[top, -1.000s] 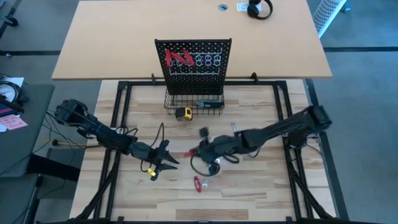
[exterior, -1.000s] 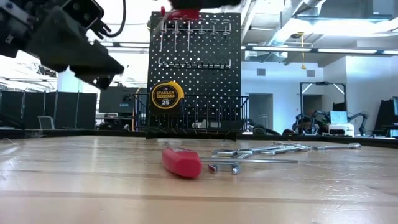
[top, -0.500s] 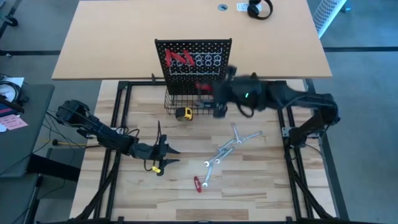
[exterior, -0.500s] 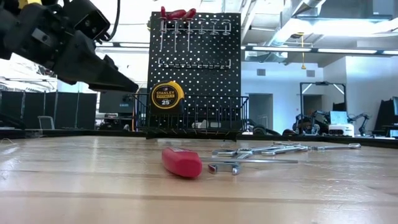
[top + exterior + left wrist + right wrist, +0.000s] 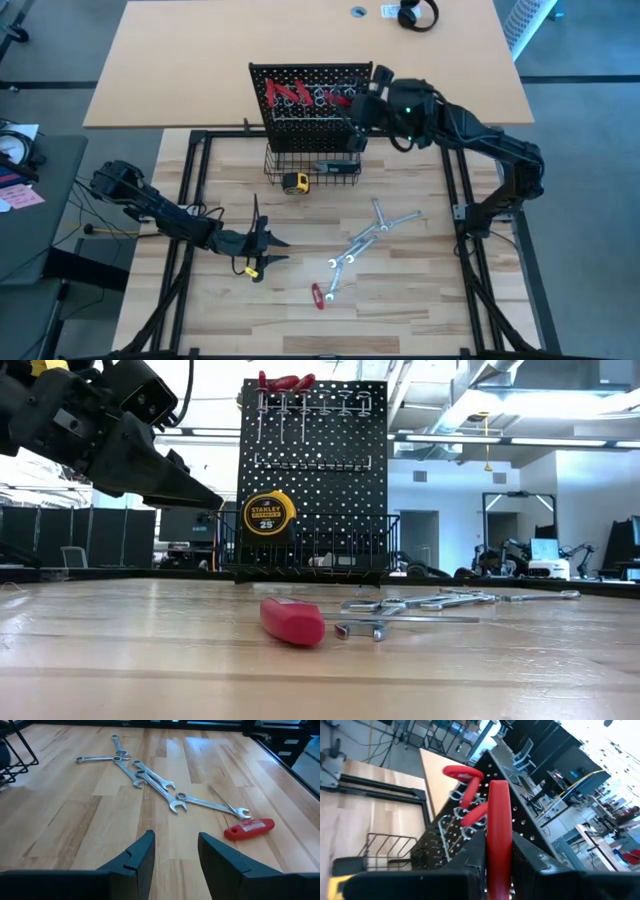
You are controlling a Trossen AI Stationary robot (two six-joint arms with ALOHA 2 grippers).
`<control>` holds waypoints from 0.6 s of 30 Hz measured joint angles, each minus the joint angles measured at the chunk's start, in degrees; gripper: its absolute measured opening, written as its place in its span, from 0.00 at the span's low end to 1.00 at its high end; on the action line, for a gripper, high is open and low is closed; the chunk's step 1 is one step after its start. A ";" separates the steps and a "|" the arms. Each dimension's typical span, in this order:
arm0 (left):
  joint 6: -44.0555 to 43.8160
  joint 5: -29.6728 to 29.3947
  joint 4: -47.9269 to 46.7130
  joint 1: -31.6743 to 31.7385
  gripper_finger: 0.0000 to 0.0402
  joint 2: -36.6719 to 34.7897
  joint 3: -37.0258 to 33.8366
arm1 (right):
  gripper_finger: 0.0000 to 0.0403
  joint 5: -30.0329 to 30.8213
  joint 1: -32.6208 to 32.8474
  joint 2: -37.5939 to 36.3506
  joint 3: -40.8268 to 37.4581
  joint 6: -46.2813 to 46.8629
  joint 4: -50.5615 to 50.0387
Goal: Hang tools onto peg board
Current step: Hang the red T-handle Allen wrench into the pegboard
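peg board (image 5: 311, 100) stands upright at 12 o'clock of the wooden table (image 5: 420, 290), wire basket (image 5: 312, 165) at its foot, red-handled hex keys already hung at its upper left hooks. right gripper (image 5: 360, 125) is up at the board's right edge, about 1 o'clock of the table centre, fingers clamped on a red-handled tool (image 5: 498, 835); the handle's long axis points straight out past the fingers toward the board face and the hung hex keys, so the free ring hooks lie just ahead of it. judged: hanging turns on lining that axis with a hook. left gripper (image 5: 262, 250) waits at 8 o'clock, fingers part-open and empty. loose wrenches (image 5: 375, 235) lie at 4 o'clock of centre; a red-handled tool (image 5: 318, 295) lies at 6 o'clock, nearer the left arm.
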 joint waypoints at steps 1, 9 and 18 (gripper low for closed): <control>-0.01 0.00 -0.02 0.00 0.35 0.00 -0.01 | 0.16 -0.01 -0.36 0.13 0.00 -0.35 -0.15; 0.01 0.00 0.00 0.00 0.35 0.00 -0.02 | 0.16 -0.76 -2.18 2.80 -0.10 -1.49 0.46; 0.23 0.02 0.12 0.00 0.35 -0.02 -0.02 | 0.16 -3.82 -5.31 3.03 -0.10 -0.64 0.51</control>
